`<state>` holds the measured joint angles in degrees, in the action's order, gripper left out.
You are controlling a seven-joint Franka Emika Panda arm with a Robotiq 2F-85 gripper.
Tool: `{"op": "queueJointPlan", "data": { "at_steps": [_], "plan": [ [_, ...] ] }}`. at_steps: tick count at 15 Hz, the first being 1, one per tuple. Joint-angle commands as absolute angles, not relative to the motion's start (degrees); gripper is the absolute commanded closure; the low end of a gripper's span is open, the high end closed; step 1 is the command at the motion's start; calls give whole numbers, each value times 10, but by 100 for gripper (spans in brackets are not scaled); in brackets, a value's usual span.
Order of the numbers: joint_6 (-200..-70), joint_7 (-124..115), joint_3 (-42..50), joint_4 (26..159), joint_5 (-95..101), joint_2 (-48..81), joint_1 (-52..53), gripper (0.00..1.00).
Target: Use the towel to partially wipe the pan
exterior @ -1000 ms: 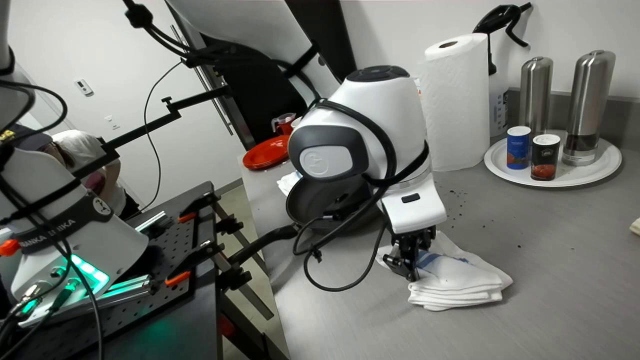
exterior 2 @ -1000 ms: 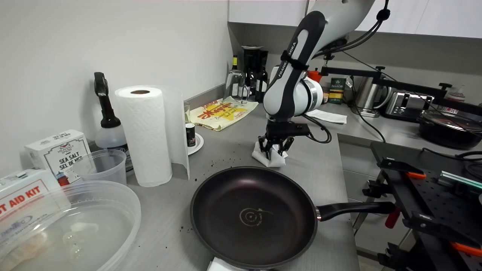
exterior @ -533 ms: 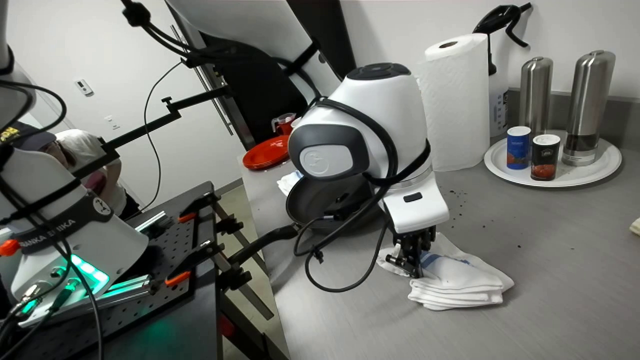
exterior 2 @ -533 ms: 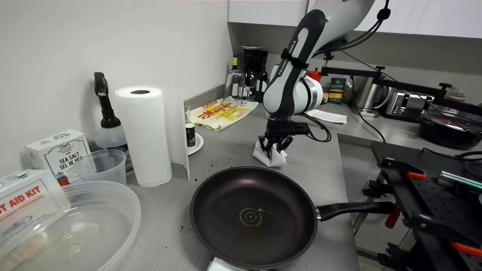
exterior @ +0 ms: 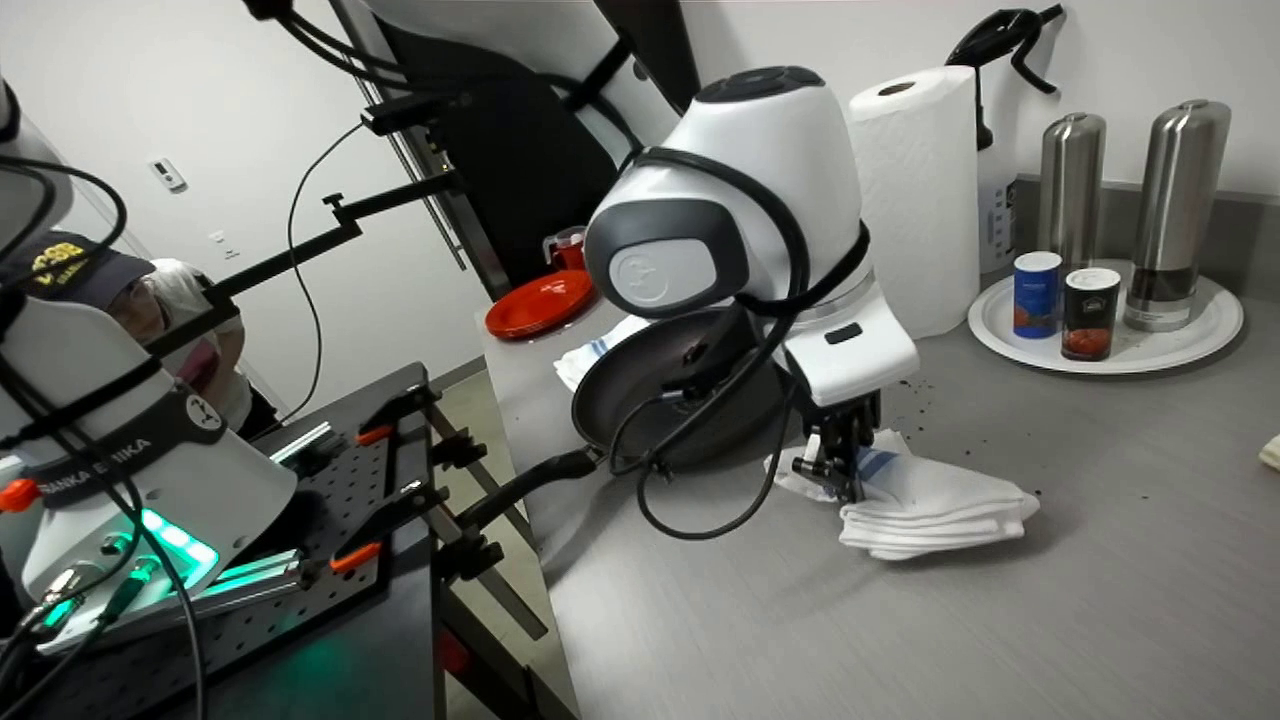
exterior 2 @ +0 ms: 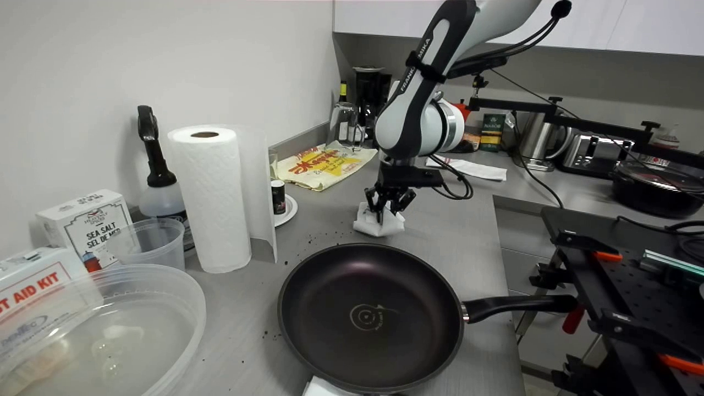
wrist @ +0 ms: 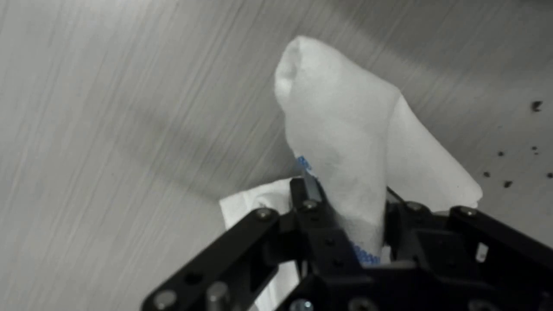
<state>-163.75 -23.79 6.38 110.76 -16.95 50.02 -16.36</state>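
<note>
Standing at far L in an exterior view, a first aid box [exterior 2: 27,286] shows partly behind a big clear tub [exterior 2: 195,322], w/ a salt box [exterior 2: 91,225] & small clear tub [exterior 2: 159,245] nr them. Next R, a spray bottle [exterior 2: 159,176] by the wall [exterior 2: 165,55], then an upright paper roll [exterior 2: 212,203], loose sheet hanging. After that, a white plate [exterior 2: 289,212] bears a dark can [exterior 2: 278,198]; in an exterior view, 2 metal grinders [exterior: 1178,200] & a blue can [exterior: 1037,300] stand on it too. A yellow bag [exterior 2: 324,162] lies flat farther back.

Nr ctr, the pan [exterior 2: 374,308] sits open side up on the counter [exterior 2: 242,302], handle pointing R past the counter edge; a white cloth [exterior 2: 324,388] pokes out at its rim. Dark specks [wrist: 536,106] dot the counter nearby. The towel [exterior 2: 379,225], white w/ blue stripe, is just past the pan's far rim, held by the gripper [wrist: 349,194]. Jaws are narrow, holding the towel: in the wrist view, a bunched fold sits squeezed btwn the fingers [wrist: 302,196], the rest flaring out beyond them. Can't tell if its lowest folds touch the counter. The arm [exterior 2: 393,129] reaches down from upper R.

Farther R, a red-striped cloth [exterior 2: 473,169], a green box [exterior 2: 491,132], a kettle [exterior 2: 533,142], a toaster [exterior 2: 605,159] & a lidded pot [exterior 2: 643,198].
</note>
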Motion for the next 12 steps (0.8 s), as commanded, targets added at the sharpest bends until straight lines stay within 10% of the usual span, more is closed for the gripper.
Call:
{"op": "queueJointPlan", "data": {
  "at_steps": [1, 12],
  "plan": [
    [-1612, -175, 9, 1127, -203, 440, -198, 94],
    [-1525, -77, -24, 1135, -274, 351, -236, 94]
  ]
}}
